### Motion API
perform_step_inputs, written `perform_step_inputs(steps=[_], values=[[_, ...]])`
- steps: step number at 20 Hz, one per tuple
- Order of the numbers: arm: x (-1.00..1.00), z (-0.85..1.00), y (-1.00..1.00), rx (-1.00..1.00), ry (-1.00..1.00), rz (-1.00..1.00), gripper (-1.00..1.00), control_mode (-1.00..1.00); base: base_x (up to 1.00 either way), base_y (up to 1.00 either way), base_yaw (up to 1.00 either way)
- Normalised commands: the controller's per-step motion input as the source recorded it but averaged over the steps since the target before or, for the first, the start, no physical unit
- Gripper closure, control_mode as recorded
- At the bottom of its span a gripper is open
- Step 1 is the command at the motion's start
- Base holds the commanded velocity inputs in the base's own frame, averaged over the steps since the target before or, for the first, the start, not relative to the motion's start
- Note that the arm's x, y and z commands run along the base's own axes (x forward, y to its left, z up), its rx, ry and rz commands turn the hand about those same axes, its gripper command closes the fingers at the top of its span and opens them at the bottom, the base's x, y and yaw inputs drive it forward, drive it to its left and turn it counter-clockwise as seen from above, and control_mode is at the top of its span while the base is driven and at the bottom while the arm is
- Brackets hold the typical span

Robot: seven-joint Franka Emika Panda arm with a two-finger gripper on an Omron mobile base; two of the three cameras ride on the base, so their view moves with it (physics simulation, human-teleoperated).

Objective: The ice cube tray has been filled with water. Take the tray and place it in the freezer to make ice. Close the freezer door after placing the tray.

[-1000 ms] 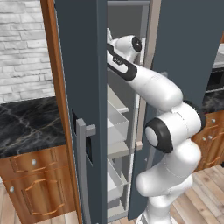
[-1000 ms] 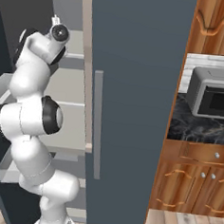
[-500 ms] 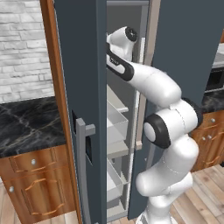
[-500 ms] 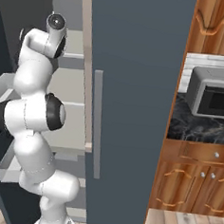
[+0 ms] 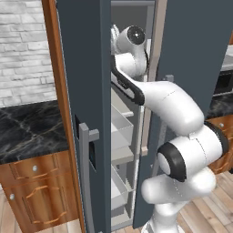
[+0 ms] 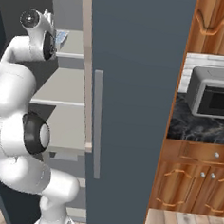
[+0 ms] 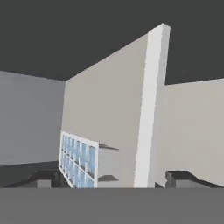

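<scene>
Slate-blue panels are taking up most of both base views: the freezer (image 5: 123, 136), a tall narrow compartment with pale grey shelves and drawers, is standing open at the centre of the left base view, and the freezer door (image 5: 84, 91) is swinging out toward the camera on the left of that frame, its grey bar handle low on the front edge. The plain fridge door (image 6: 133, 106) is filling the middle of the right base view, with brown wooden cabinets (image 6: 201, 183) and a grey microwave (image 6: 213, 93) sitting at the right of that frame. The white arm is reaching up into the upper part of the compartment. The ice cube tray (image 7: 81, 164) is lying on an upper shelf inside, showing at the lower left of the hand view and as a small blue-and-white corner at the upper left of the right base view, just beside the wrist. The gripper (image 7: 113, 179) is standing with its jaws spread wide, one dark tip at each lower corner of the hand view, and it is gripping nothing; the tray is sitting between and just ahead of them, apparently apart from both. As for handling, the tray is probably a light, stiff plastic piece, slippery on its smooth walls, and the water (image 7: 74, 159) in its cells is looking ready to spill if tipped, so any further hold is best taken across the short side walls, keeping it level.
</scene>
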Motion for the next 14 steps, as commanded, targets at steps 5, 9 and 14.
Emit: perform_step_inputs(steps=[5,9,14], values=[[-1.0,0.0,-0.43,0.02,-0.11,-0.24,-1.0,-1.0,0.0,0.0,0.0],[-0.91,0.18,-0.64,0.11,-0.02,-0.11,-1.0,-1.0,0.0,0.0,0.0],[-0.8,0.24,-0.66,0.29,0.0,-0.01,-1.0,-1.0,0.0,0.0,0.0]])
